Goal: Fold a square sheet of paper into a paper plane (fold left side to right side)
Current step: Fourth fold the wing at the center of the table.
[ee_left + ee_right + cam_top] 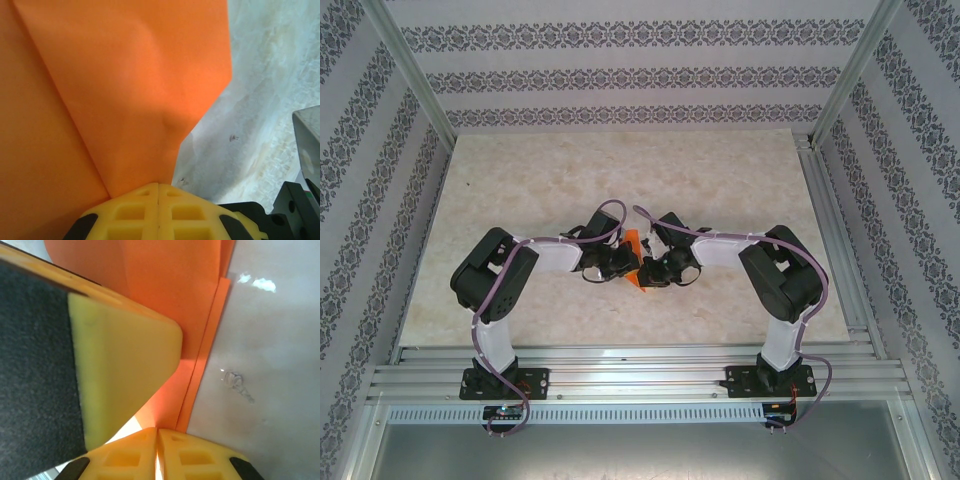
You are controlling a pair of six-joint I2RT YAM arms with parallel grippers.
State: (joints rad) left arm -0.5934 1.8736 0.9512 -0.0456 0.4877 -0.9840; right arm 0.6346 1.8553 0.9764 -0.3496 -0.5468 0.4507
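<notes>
The sheet of paper is bright orange and creased, held just above the middle of the table between both grippers. In the left wrist view the sheet of paper shows a diagonal fold and narrows down into my left gripper, whose yellow jaws are shut on it. In the right wrist view the sheet of paper shows layered edges and runs into my right gripper, also shut on it. From above, the left gripper and right gripper nearly touch. A left fingertip presses beside the right jaws.
The pale marbled table spreads around the arms. Aluminium rails run along the near edge and the right side. Patterned walls close in the back and sides. Part of the right gripper's dark body sits close by.
</notes>
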